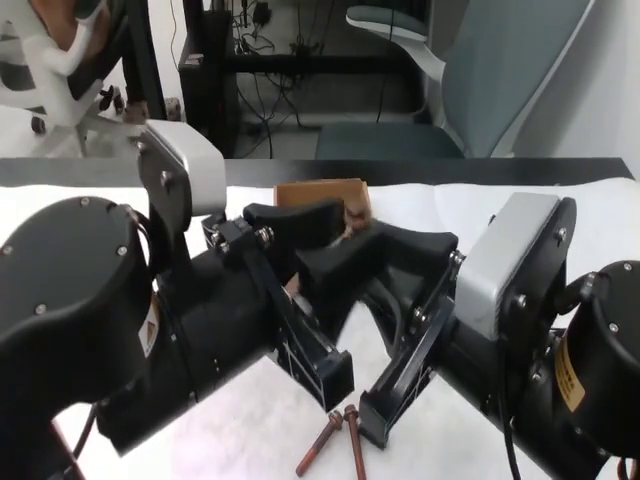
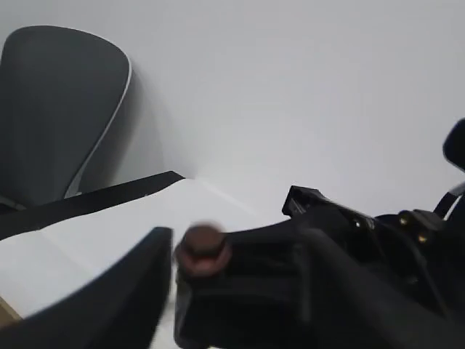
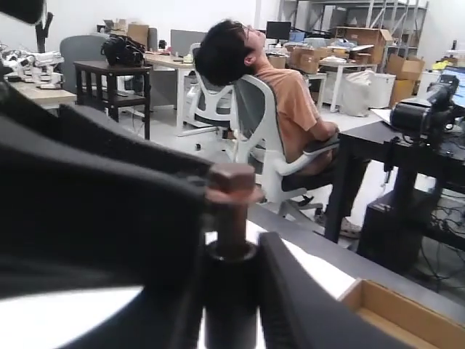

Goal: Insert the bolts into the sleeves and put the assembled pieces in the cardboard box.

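**Bolt standing proud of the sleeve between two crowded grippers**

The left gripper [image 1: 300, 222] is hanging above the desk [image 1: 220, 420], nose to nose with the right gripper [image 1: 342, 264]. I cannot tell whether the left one is spread or pinching anything. Right in front of it, a reddish-brown metal bolt [image 3: 232, 185] is showing its flanged hex head. The shank is entering a black, matt, cylindrical sleeve [image 3: 229, 298], which the right gripper is pinching between its fingers. The head is sitting clear of the sleeve's mouth, so the bolt is probably only partly in.

Judging from that, a slightly off-axis push could be jamming the shank or twisting the smooth sleeve out of the pinch. The two grippers are also working so close together that they could knock one another. A half-seated bolt could be tipping out on the way to the brown cardboard box [image 1: 320, 190], which is lying just beyond both grippers.

Below the grippers, two loose bolts [image 1: 320, 445] are lying on the white, soft-looking desk cover. A dropped piece could be landing among them.
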